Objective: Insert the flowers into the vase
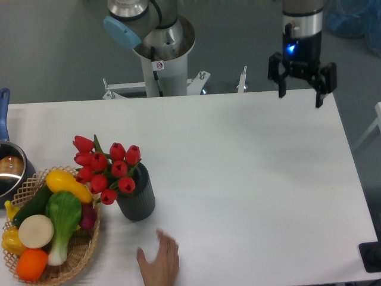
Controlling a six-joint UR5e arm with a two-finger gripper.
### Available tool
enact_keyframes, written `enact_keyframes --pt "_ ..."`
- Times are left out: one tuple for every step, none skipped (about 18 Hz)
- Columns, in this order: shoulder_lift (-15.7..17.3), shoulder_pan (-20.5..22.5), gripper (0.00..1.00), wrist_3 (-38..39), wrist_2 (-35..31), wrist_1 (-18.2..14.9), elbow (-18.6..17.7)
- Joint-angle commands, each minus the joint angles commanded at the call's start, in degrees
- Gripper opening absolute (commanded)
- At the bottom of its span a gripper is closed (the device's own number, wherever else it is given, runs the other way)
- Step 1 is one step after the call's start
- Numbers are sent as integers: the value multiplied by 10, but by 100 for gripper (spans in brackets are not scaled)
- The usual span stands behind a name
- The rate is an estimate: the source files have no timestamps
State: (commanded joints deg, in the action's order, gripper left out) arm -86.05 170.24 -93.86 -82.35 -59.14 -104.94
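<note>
The flowers (106,167), a bunch of red tulip buds with green stems, stand in the vase (137,198), a dark ribbed cylinder at the table's front left. The blooms lean out to the left over the vase's rim. My gripper (300,95) hangs open and empty above the table's far right edge, a long way from the vase.
A wicker basket (80,254) of toy vegetables and fruit sits just left of the vase. A steel pot (9,171) with a blue handle is at the left edge. A human hand (160,262) reaches in from the front edge, right below the vase. The robot's base (162,62) stands behind the table.
</note>
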Motion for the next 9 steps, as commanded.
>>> enact_keyframes --pt "4 6 100 -11 0 -11 0" --pt "7 13 100 -28 0 -20 0" --pt "12 21 100 -47 1 -29 -1" --pt "14 25 100 -53 1 -34 -1" --pt "14 26 100 -53 1 -34 -1" --pt "14 25 100 -53 1 -34 -1" --pt "14 25 100 -53 1 -34 -1" --pt "14 25 100 -53 1 -33 -1" --pt "12 26 100 -53 1 -30 -2"
